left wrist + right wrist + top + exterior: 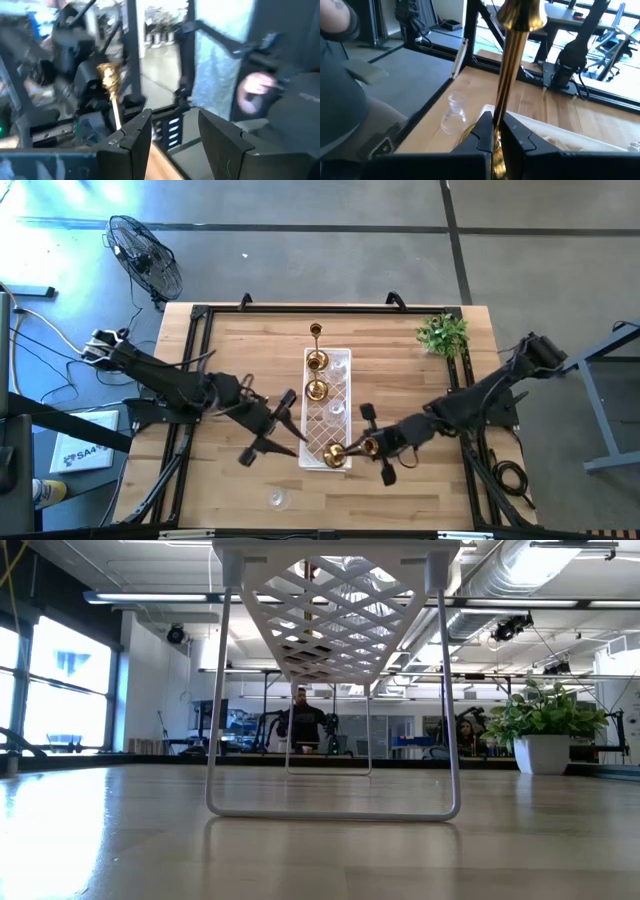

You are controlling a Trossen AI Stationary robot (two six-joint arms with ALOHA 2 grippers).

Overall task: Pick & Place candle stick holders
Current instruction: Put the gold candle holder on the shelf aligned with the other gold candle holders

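A wooden table [240,360] is framed by black rails on a grey floor, with a fan [146,256] beyond its 10 o'clock corner and a plant [443,334] at its 2 o'clock corner. A long white lattice tray [340,362] is set at the table's centre, running from 12 to 6 o'clock. Two brass holders [317,361] [317,390] are seated in its left half, and clear glass holders [337,408] in its right half. The top of one brass holder [316,332] reaches just past the tray's 12 o'clock end. A tall-stemmed brass holder [512,60] is pinched by its stem in the right gripper [366,445], at the tray's 6 o'clock end. The left gripper [292,420] is held beside the tray's 9 o'clock edge, fingers [132,137] spread and gripping nothing. One glass holder [277,499] is left on the table at 7 o'clock.
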